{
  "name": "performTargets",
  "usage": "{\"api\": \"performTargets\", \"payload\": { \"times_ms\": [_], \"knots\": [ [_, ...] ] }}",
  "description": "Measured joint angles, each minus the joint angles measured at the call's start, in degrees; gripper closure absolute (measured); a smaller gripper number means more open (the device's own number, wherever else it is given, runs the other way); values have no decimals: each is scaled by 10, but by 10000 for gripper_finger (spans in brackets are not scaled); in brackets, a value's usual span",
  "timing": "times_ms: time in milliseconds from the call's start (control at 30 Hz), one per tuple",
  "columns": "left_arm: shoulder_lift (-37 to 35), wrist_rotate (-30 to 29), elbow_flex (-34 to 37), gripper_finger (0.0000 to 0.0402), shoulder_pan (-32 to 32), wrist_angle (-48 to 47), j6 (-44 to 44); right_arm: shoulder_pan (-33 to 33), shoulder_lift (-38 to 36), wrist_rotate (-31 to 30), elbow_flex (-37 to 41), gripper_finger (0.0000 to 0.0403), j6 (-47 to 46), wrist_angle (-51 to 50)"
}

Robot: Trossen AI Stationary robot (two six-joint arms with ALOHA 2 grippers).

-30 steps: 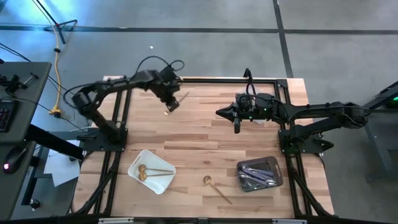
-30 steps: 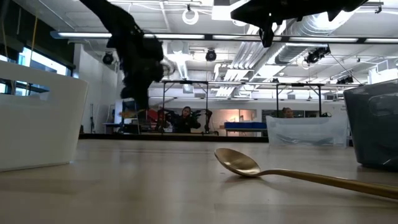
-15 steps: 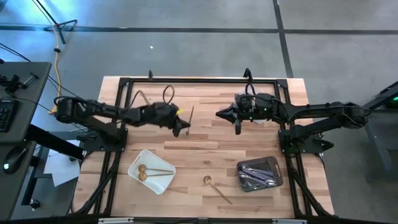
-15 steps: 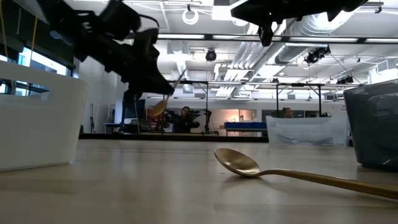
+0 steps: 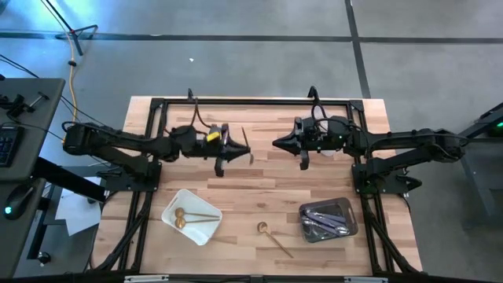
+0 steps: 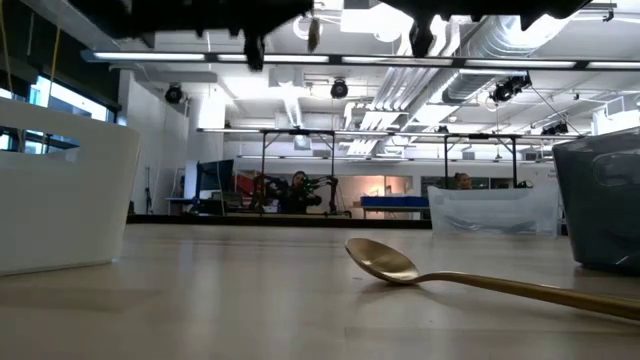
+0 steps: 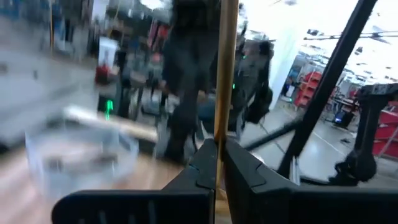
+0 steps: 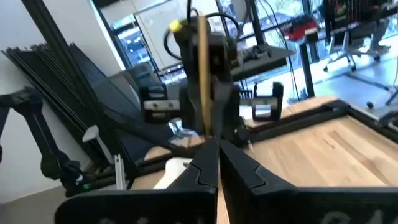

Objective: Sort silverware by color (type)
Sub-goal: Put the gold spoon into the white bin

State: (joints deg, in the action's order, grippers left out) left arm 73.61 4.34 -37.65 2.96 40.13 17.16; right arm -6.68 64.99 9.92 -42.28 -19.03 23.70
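The left pincer (image 5: 236, 151) is pinching a thin gold spoon (image 5: 247, 143) by its stiff, slippery-looking handle above the surface (image 5: 259, 192), likely needing a firm mid-handle grip, while the right pincer (image 5: 277, 144) is hovering shut.

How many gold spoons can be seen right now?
4, possibly more hidden. Two lie in the white tray, at and. One lies loose on the table at. One is held up by the left arm's fingers.
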Motion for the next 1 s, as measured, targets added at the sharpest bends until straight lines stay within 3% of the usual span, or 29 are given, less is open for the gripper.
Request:
{"api": "performTargets", "payload": {
  "times_ms": [267,367,633,833,1000],
  "knots": [
    [-60,-16,-112,401,0,-252,-125,0,0,0,0,402,11,27],
    [-75,-27,-118,401,0,-286,-127,2,0,-1,0,402,48,42],
    [-75,-21,-118,401,1,-280,-114,20,0,-2,0,402,101,46],
    [-73,-19,-44,401,1,-120,-67,26,0,-2,0,402,101,44],
    [-73,-19,-16,401,1,-84,-43,26,0,-2,0,402,101,41]
  ]
}}
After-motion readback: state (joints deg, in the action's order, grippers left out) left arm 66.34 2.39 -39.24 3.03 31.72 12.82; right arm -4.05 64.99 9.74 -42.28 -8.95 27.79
